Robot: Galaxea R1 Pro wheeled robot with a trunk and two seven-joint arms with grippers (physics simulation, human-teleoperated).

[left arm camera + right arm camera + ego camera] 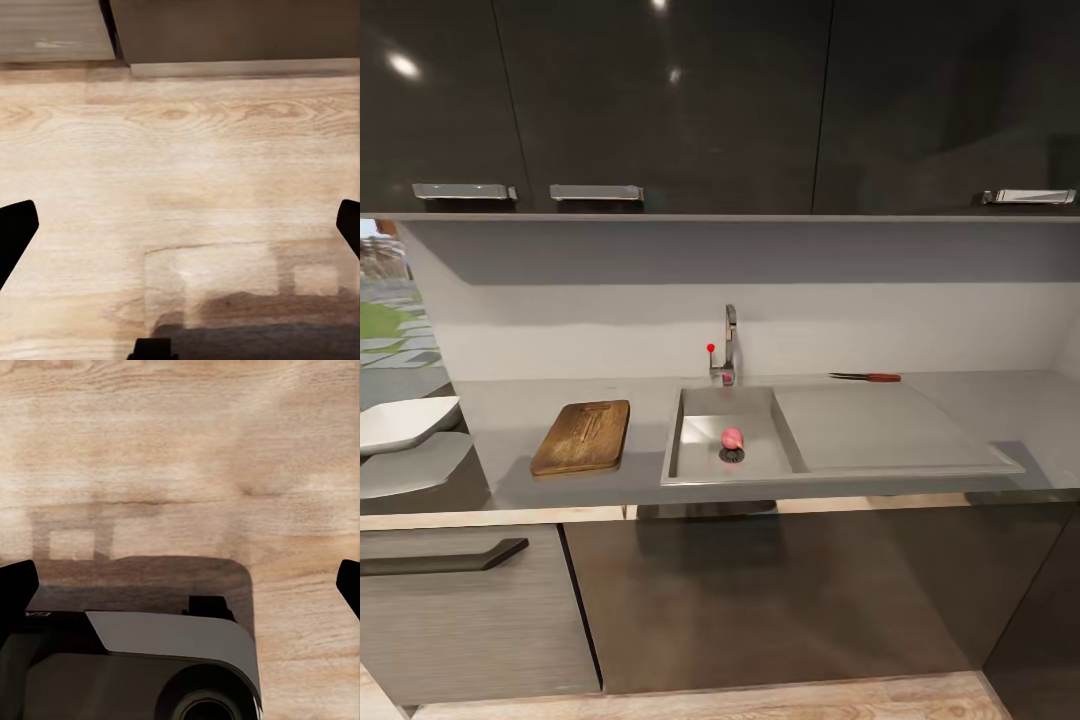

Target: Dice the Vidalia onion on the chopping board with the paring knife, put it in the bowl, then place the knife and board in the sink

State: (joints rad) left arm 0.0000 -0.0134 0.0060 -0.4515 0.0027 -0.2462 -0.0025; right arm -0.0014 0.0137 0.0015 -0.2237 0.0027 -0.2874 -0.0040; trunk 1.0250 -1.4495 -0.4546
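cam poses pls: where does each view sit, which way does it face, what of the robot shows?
Head: faces forward-down at the countertop, sink, Vidalia onion; no arms in frame.
Left wrist: looks down at wooden floor; open left end effector fingertips at the edges.
Right wrist: looks down at floor; open right end effector, robot base.
Shared: both wrists see the floor.

The head view is evenly, softly lit. Small white glare spots sit on the glossy dark upper cabinets (pixel 660 100), which throw a broad shadow band across the backsplash (pixel 740 300) just beneath them. The countertop (pixel 510 420) carries a faint sheen, and below its front edge the base cabinets are dim. Straight lines bow slightly toward the frame edges. Both wrist views show a bright wooden floor (pixel 195 172) with soft blurred shadows.
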